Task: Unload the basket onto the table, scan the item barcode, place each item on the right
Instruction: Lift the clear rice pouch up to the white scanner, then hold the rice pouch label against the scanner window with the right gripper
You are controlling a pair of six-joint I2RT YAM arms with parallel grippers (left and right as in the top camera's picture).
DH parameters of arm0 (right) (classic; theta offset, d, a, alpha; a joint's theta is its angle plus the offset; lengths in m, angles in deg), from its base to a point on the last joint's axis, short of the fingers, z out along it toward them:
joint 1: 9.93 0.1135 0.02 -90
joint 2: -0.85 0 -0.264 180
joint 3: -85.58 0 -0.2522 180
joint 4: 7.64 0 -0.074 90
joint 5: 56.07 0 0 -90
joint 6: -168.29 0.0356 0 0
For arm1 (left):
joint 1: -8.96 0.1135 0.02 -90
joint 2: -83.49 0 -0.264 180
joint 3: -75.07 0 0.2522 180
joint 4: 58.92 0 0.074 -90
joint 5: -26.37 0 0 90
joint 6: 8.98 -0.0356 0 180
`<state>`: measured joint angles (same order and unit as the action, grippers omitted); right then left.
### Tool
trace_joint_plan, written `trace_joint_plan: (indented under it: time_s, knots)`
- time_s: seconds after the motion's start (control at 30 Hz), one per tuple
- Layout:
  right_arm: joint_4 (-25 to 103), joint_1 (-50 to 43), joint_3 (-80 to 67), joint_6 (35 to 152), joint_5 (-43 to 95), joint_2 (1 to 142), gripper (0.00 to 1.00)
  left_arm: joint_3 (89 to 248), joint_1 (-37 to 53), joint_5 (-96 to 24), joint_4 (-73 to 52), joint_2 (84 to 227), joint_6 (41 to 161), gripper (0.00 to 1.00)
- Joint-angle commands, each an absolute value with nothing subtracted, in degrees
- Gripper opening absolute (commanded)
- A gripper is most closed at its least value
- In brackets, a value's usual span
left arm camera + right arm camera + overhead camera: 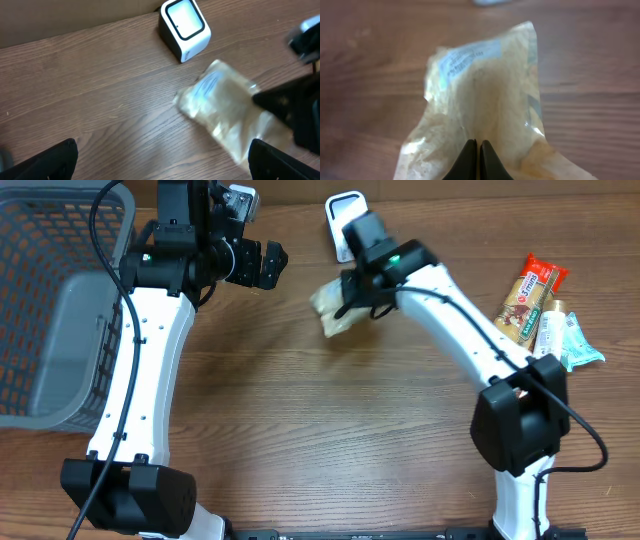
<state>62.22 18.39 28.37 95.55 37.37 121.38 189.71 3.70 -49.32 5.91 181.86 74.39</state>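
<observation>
While right claw [478,148] clamps pouch [485,85] over wood-grain table [300,430], left claw [266,265] gapes wide.

The middle and near edge of the tabletop [320,430] lie open. A grey basket [60,320] blocks the left edge, the scanner [343,220] stands at the far edge, and snack packets [545,310] crowd the right edge. A pouch [330,315] pinched in the right end effector [478,148] fills the space before the scanner.
</observation>
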Motion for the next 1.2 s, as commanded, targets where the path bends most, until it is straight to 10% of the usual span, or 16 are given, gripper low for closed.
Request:
trace_joint_plan:
  time_s: [0.0, 0.33, 0.37, 0.5, 0.63, 0.87, 1.17]
  knots:
    - [62.40, 18.06, 29.60, 91.81, 36.58, 119.37, 0.04, 190.24, 3.31, -49.19, 5.80, 180.98, 73.30, 1.00]
    - [64.76, 18.71, 29.53, 88.77, 36.60, 119.64, 0.04, 190.24, 3.31, -49.19, 5.80, 180.98, 73.30, 1.00]
    - [64.87, 18.71, 29.49, 88.38, 36.63, 119.81, 0.09, 190.24, 3.31, -49.19, 5.80, 180.98, 73.30, 1.00]
    - [64.49, 18.71, 27.39, 84.38, 36.87, 120.82, 0.80, 190.24, 3.31, -49.19, 5.80, 180.98, 73.30, 1.00]
    - [63.38, 18.71, 24.59, 81.54, 36.80, 123.90, 0.98, 190.24, 3.31, -49.19, 5.80, 180.98, 73.30, 1.00]
    - [61.26, 19.41, 24.48, 79.29, 36.93, 130.67, 1.00, 190.24, 3.31, -49.19, 5.80, 180.98, 73.30, 1.00]
    - [61.26, 19.43, 22.64, 79.79, 42.24, 134.45, 0.68, 190.24, 3.31, -49.19, 5.80, 180.98, 73.30, 1.00]
